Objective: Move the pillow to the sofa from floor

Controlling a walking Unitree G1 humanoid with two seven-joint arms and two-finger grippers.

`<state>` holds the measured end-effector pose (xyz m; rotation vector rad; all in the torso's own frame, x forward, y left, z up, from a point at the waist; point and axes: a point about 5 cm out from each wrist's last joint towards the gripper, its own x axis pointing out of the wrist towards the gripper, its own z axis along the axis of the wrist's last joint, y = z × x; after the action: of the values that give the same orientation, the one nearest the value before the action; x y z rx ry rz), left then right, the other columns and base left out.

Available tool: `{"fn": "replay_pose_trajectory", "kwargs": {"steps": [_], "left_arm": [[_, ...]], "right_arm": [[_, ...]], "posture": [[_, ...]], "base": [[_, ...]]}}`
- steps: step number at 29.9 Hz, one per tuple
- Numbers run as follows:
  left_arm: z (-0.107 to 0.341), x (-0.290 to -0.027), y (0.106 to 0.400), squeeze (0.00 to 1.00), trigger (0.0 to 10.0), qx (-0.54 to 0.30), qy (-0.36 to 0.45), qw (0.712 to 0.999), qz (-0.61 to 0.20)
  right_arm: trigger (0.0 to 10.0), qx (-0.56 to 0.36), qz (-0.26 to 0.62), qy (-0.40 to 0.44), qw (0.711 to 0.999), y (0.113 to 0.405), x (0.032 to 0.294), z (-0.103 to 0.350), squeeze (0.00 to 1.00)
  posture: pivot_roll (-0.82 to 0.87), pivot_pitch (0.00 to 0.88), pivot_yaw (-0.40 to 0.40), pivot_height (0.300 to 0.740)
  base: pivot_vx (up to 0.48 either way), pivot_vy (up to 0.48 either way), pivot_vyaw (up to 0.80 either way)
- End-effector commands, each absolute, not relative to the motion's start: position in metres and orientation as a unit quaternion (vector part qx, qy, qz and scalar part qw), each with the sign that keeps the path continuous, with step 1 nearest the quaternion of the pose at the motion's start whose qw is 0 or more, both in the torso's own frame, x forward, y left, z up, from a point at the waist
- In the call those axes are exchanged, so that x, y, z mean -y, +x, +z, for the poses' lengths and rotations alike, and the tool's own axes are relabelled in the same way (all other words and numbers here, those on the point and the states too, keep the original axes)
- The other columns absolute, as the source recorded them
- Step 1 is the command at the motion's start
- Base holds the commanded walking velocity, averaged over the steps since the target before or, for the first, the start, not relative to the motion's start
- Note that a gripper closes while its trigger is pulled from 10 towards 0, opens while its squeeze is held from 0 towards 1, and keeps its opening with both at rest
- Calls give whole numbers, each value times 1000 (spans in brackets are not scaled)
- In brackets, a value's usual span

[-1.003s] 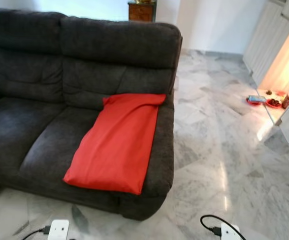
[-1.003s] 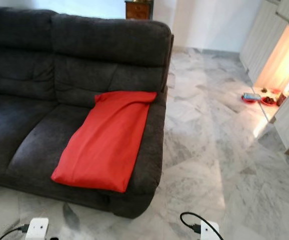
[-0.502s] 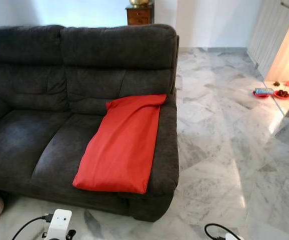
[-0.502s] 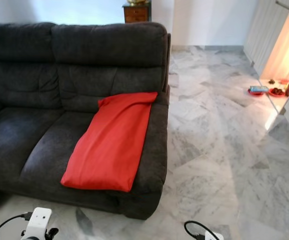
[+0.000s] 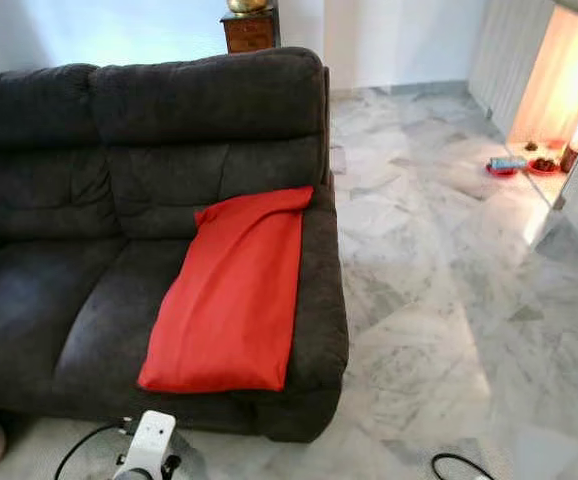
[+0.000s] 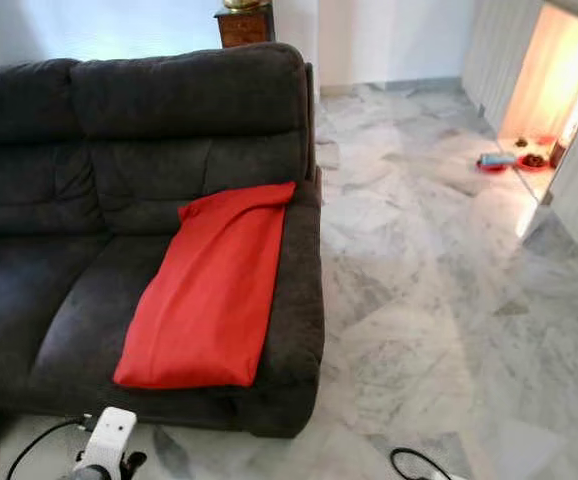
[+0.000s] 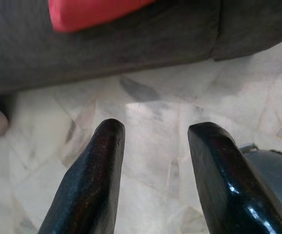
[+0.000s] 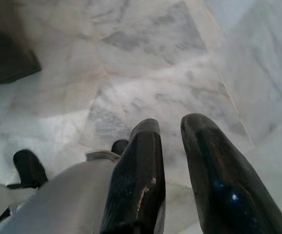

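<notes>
Pillow lies on sofa, placement looks done; left tool wide, right tool narrow, both empty; next: stand clear.

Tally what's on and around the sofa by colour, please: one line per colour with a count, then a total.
Red: 1, the pillow lying on the seat
Dark grey: 1, the sofa
Brown: 1, the wooden cabinet behind the sofa
Total: 3

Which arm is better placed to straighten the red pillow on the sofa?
Left, probably. The left end effector, open, points at the sofa front, with the red pillow corner just ahead. The right end effector faces the marble floor, away from the pillow.
</notes>
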<state>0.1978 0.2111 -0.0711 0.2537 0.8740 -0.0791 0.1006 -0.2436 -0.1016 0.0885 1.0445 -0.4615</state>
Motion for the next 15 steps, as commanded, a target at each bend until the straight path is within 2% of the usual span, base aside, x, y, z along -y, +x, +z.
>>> {"fn": "replay_pose_trajectory", "kwargs": {"steps": [1,4,6,8,15], "left_arm": [[-70,-205,203,0,10000,-423,132,895,-56],[-69,-199,207,0,10000,-416,129,898,-60],[-69,-197,208,0,10000,-415,124,900,-54],[-68,-198,208,0,10000,-412,116,903,-41],[-67,-211,205,0,10000,-407,102,908,-9]], "right_arm": [[10000,-488,-223,51,842,101,242,-102,0],[10000,-494,-216,49,841,98,240,-103,0],[10000,-500,-201,44,841,98,237,-104,0],[10000,-505,-189,43,841,99,233,-105,0],[10000,-513,-180,52,837,101,232,-105,0]], "posture": [[-236,0,139,740],[-220,0,122,740],[-154,0,67,740],[-140,0,54,740],[-104,0,48,740]], "base": [[0,0,0],[0,0,0],[0,0,0],[0,0,0],[0,0,0]]}}
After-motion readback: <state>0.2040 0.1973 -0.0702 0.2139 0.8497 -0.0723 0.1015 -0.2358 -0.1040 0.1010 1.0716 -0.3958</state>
